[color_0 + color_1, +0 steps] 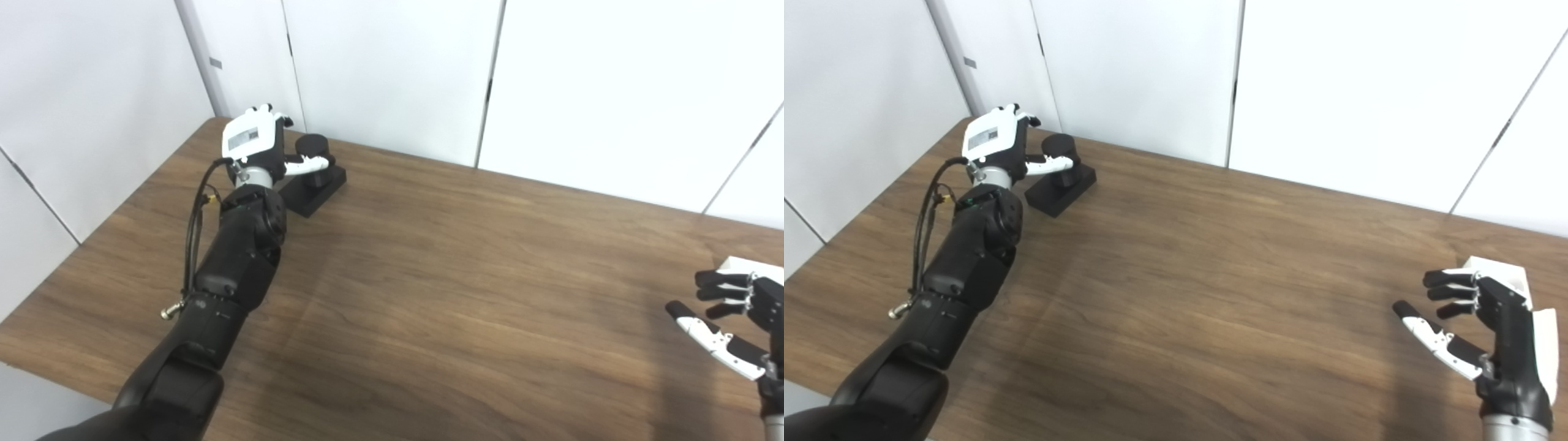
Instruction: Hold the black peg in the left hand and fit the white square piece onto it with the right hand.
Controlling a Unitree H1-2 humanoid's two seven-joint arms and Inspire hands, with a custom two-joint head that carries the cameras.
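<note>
Nearest the camera, the right hand (pixel 1488 334) is seen at four o'clock, fingers (pixel 1448 286) spread and curled, grasping nothing; the white square piece (pixel 1497 269) lies on the tabletop (pixel 1213 275) just behind it, partly hidden. At ten o'clock the left hand (pixel 260 144) is reached to the far corner, its thumb laid across the black peg (pixel 312 150), which stands upright on a black base block (pixel 315 190). The fingers behind the peg are not closed on it. A slip is judged likely if the peg is lifted on a partial wrap, tipping or dragging the block. The white piece, lying near the edge, could be nudged off by a shallow reach. Misalignment at mating is also to be expected, the two parts being well apart
</note>
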